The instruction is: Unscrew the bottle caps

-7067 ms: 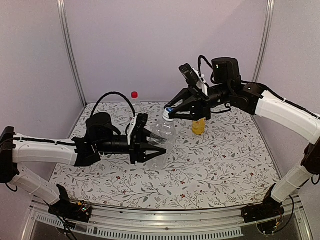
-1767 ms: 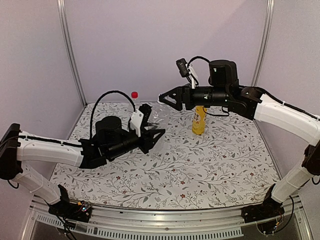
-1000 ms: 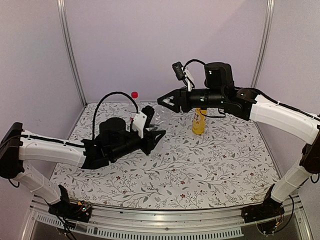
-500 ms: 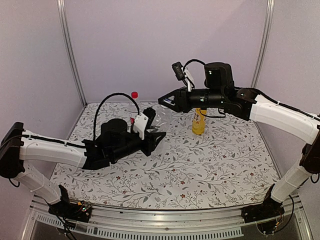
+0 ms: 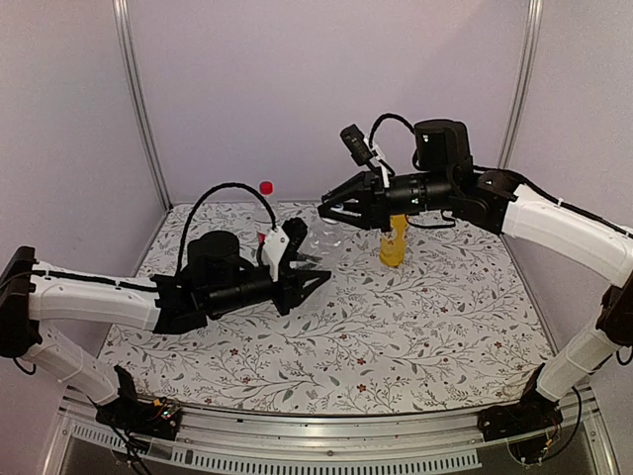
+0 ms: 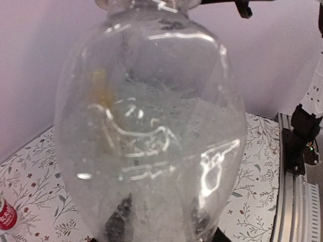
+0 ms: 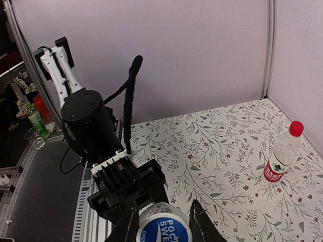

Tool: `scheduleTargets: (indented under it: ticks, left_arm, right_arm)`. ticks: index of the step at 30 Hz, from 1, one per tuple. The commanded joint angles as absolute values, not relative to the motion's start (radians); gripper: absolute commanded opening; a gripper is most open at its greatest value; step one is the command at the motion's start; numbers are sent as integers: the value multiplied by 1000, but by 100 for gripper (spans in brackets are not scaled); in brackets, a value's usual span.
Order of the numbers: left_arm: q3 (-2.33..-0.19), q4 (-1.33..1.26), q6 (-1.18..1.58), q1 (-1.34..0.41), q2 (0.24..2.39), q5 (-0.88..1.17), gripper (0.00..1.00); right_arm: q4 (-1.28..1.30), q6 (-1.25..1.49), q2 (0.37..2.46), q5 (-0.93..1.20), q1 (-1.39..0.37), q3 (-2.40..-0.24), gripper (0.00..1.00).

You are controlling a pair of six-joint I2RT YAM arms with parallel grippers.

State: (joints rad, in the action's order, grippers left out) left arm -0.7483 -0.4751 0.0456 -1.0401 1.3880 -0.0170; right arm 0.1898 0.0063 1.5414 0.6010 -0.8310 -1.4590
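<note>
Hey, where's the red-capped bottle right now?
Top view: the red-capped bottle stands upright at the back left of the table, near the wall, behind the left gripper, well left of the yellow drink bottle.

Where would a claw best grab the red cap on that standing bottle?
Probably the red cap by its round sides, coming straight down from above: its labelled bottle stands upright and alone, cap topmost, with nothing crowding it.

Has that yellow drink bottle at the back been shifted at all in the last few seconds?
No. The yellow bottle stands on the same patch of the flowered mat as before, no nearer to the back edge and no farther from it.
</note>
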Motion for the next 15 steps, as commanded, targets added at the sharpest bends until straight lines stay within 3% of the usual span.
scheduleTargets:
  ticks: [1,7,15]
  left_arm:
    - [-719,-453,-11,-1021,1339,450,35]
    - [-680,-550,35,-995,1333,752,35]
    - [-737,-528,52,-981,1412,853,35]
  right_arm:
    - [255,-259,1513,960,-831,-1462,9]
    - [352,-351,1554,1167,-810,-1533,8]
    - [401,-387,1571,1215,-804,-1563,13]
